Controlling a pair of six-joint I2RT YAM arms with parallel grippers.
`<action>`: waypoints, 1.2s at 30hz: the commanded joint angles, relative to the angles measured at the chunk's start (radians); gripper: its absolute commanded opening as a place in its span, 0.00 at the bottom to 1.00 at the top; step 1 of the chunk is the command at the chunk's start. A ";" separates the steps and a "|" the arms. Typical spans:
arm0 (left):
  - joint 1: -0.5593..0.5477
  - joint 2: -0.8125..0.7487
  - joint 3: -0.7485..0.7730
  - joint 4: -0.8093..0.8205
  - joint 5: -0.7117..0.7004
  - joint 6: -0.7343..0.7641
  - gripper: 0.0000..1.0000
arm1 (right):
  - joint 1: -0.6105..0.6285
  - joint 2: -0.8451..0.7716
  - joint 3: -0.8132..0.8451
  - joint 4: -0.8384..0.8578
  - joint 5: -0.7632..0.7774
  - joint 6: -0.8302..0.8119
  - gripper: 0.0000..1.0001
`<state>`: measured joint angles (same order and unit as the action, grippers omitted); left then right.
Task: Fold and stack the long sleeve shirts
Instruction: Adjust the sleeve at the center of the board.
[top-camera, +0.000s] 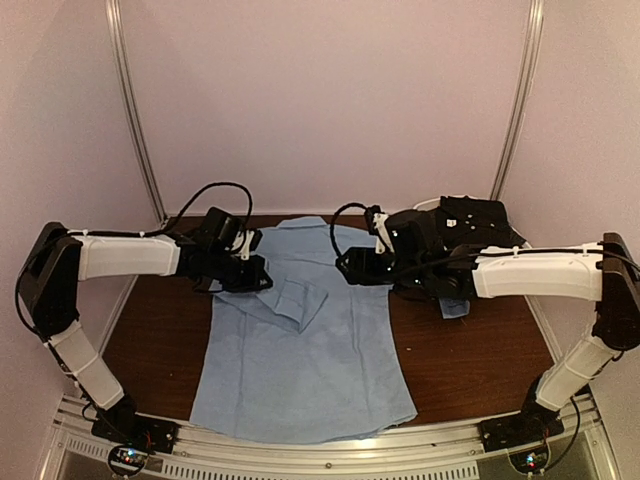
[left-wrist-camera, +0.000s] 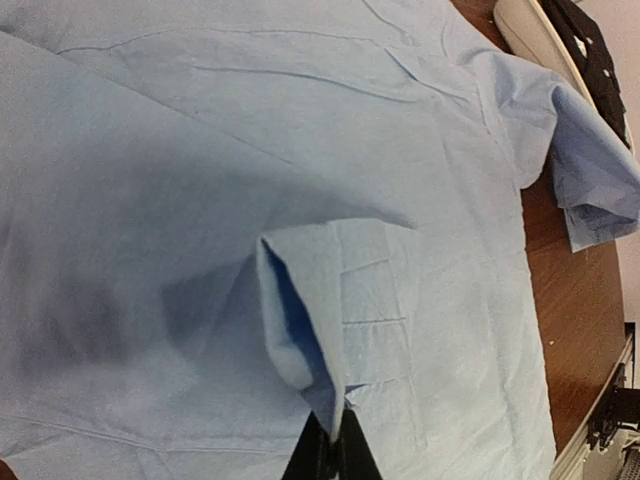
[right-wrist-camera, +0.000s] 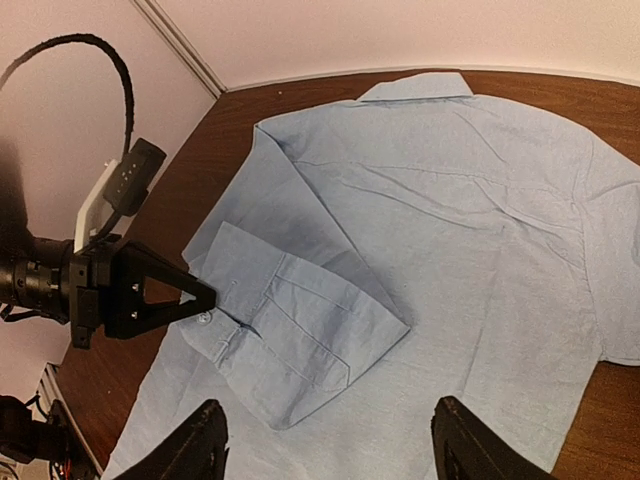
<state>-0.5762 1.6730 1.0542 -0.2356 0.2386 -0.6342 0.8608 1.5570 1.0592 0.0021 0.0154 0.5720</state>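
The shirt lies spread flat on the surface. It fills the centre of the top view, with the collar toward the upper edge of the frame and the hem toward the lower edge. One sleeve, left of centre in that view, is folded inward so that its cuff lies over the body panel. The other sleeve lies bunched beyond the body edge on the bare surface, at the right of the left wrist view.

The left pincer is clenched on the cuff edge. In the left wrist view the cloth rises as a small tent toward the closed tips. The right pincer is released, with its jaws spread wide, and hangs above the body panel touching nothing.

Step in hand: placing the first sleeve across the body. This appears early in the fold, and no stack is visible.

Next move, as a judgement:
1. Lay the cuff flat, then release it.
2. Bring the right pincer to the bunched sleeve.
3. Pinch a single layer near its cuff.
4. Draw it inward without dragging the body panel.
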 joint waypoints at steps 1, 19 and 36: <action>-0.039 -0.032 0.020 0.111 0.120 0.025 0.00 | -0.007 0.039 0.003 0.106 -0.110 0.048 0.72; -0.172 0.016 -0.010 0.321 0.090 0.080 0.00 | -0.030 0.208 0.029 0.354 -0.281 0.297 0.89; -0.210 0.039 -0.007 0.347 0.072 0.154 0.00 | -0.052 0.290 0.038 0.355 -0.269 0.353 0.78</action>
<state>-0.7746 1.6966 1.0523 0.0528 0.3161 -0.5213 0.8127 1.8256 1.0752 0.3477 -0.2554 0.9142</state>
